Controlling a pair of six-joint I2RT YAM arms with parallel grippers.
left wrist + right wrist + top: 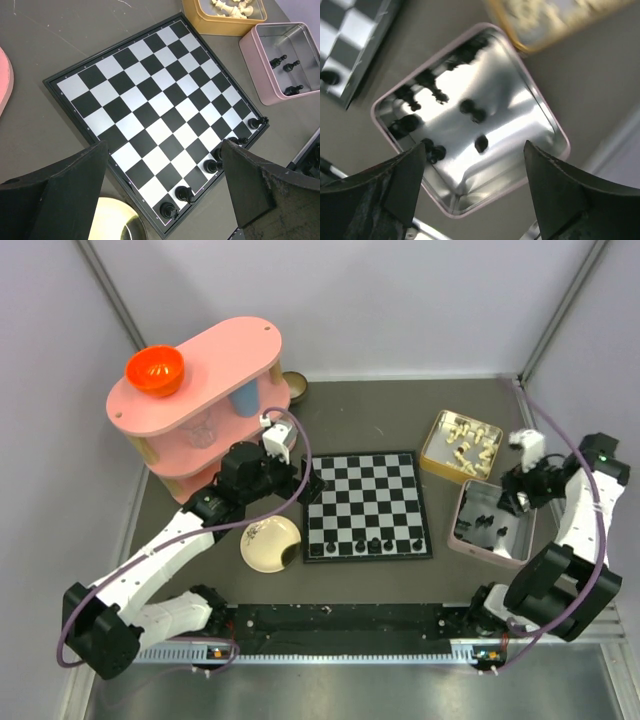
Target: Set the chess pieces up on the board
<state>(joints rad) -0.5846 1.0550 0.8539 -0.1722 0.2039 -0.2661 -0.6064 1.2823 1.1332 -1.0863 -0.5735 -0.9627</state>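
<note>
The board [368, 502] lies mid-table, with several black chess pieces [372, 543] standing along its near row. In the left wrist view the same row of chess pieces [184, 193] runs along the board [150, 100] edge. My left gripper [308, 485] hangs open over the board's left side, and nothing sits between its jaws [164, 145]. More black chess pieces [472, 110] lie in the pink tin [540, 112]. My right gripper [475, 146] hovers open above that pink tin [519, 536] and holds nothing; from above, the right gripper [512, 498] is over the tin's far side.
A yellow tin [434, 454] of cream-white chessmen sits behind the pink tin. A round cream plate [270, 543] lies left of the board. A pink two-tier shelf [200, 400] carrying an orange bowl [154, 370] stands at the back left. Enclosure walls surround the table.
</note>
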